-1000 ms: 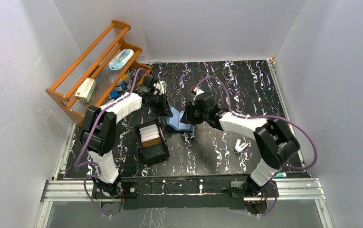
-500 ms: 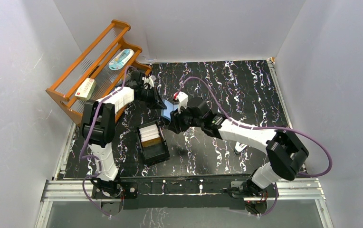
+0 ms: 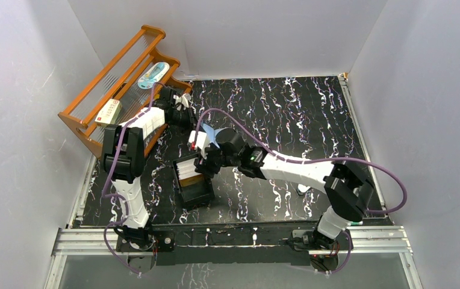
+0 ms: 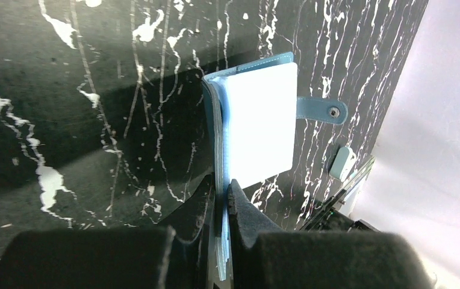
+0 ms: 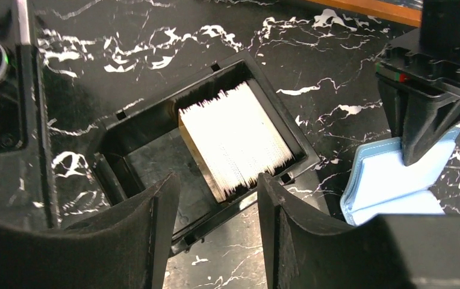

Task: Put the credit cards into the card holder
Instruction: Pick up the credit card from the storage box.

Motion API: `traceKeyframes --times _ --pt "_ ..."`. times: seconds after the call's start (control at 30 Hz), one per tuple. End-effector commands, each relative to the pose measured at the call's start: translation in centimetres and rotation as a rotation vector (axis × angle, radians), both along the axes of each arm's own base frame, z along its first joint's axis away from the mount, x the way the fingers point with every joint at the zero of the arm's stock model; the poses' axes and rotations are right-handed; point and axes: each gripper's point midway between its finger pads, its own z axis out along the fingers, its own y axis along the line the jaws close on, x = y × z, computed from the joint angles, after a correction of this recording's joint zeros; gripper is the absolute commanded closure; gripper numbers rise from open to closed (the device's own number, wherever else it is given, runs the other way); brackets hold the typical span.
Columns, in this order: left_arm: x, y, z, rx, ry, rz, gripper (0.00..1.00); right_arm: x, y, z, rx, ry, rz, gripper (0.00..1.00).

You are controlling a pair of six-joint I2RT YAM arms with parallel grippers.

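The teal card holder (image 4: 257,129) hangs open above the table, its snap tab (image 4: 321,110) sticking out, and my left gripper (image 4: 223,194) is shut on the edge of its pale blue pockets. From above, the card holder (image 3: 212,135) shows just behind my right wrist. A stack of whitish credit cards (image 5: 236,141) with a tan face stands on edge in a black open-topped box (image 5: 125,123). My right gripper (image 5: 215,188) hovers open over the far right part of that box, nothing between its fingers. In the right wrist view the left gripper's fingers (image 5: 420,129) pinch the card holder (image 5: 390,180).
A wooden rack (image 3: 95,99) stands at the back left with a white-and-red box (image 3: 108,112) and a pale blue item (image 3: 153,74) on it. A small white clip (image 3: 303,184) lies right of centre. Grey walls close in on three sides.
My right gripper left the card holder, swung left and toward the near edge to over the black box, and opened wider. My left gripper drew back-left, still holding the card holder.
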Motion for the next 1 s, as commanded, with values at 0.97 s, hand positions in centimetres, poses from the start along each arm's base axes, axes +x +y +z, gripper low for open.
traceKeyframes --times 0.97 --pt "-0.1 2.7 0.2 -0.105 0.061 0.056 0.96 0.0 6.1 -7.2 -0.279 -0.52 0.251 0.25"
